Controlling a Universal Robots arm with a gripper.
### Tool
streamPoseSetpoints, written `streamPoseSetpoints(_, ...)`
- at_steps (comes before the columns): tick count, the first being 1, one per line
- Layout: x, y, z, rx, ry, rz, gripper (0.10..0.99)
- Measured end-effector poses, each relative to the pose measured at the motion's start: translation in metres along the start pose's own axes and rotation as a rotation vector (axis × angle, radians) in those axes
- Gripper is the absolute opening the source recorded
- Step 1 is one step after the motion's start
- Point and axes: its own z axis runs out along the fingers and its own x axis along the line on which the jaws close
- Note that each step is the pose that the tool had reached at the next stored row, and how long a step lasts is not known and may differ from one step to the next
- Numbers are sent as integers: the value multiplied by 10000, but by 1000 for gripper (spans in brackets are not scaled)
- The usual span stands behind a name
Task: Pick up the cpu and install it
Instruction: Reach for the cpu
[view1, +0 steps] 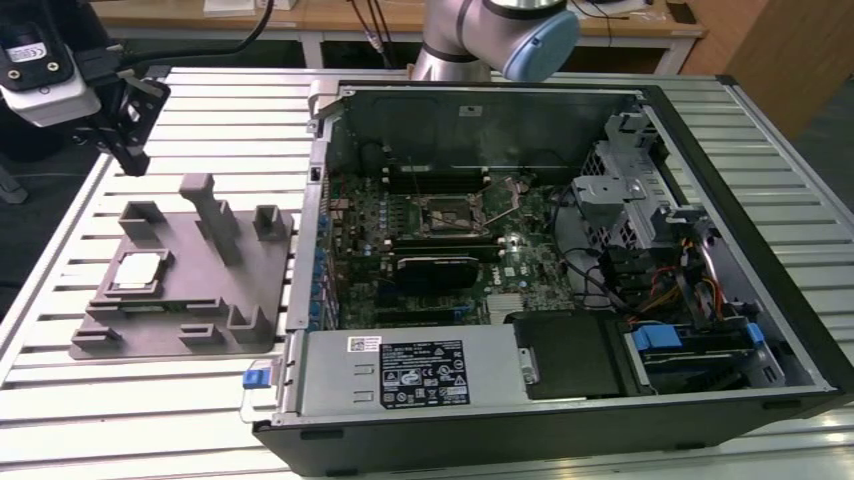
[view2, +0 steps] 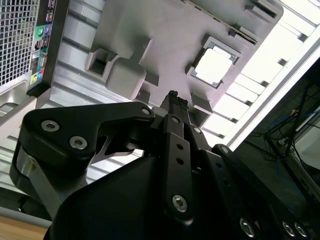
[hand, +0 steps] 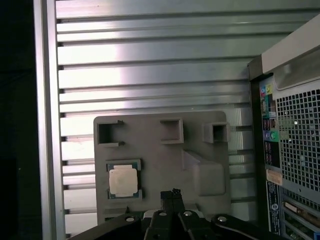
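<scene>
Exterior view, nearest first: the open computer case (view1: 561, 425) lay on its side on the slatted metal table (view1: 227, 110), with its power supply (view1: 400, 372) along the near wall. Just beside the case, toward the exterior view's left, sat the grey tray (view1: 180, 322) with its upright blocks. The cpu (view1: 138, 271) lay flat in a square recess at the tray's left side, silvery plate up, with nothing touching it. Farther back, inside the case, the socket (view1: 445, 211) sat on the motherboard (view1: 350, 225), well apart from the cpu. The gripper (view1: 134, 168) hung in the air above the tray, clear of the blocks. In both wrist views the gripper (hand: 173, 191) (view2: 173, 94) had its fingers (hand: 167, 200) pressed together, pinching nothing. The cpu (hand: 123, 180) (view2: 214, 65) rested in the tray (hand: 160, 160) (view2: 165, 30) beyond the tips. The arm (view1: 494, 30) rose behind the case's far wall.
</scene>
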Motion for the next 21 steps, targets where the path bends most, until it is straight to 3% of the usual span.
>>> streamPoseSetpoints(21,173,-19,130,0,0,-1,106)
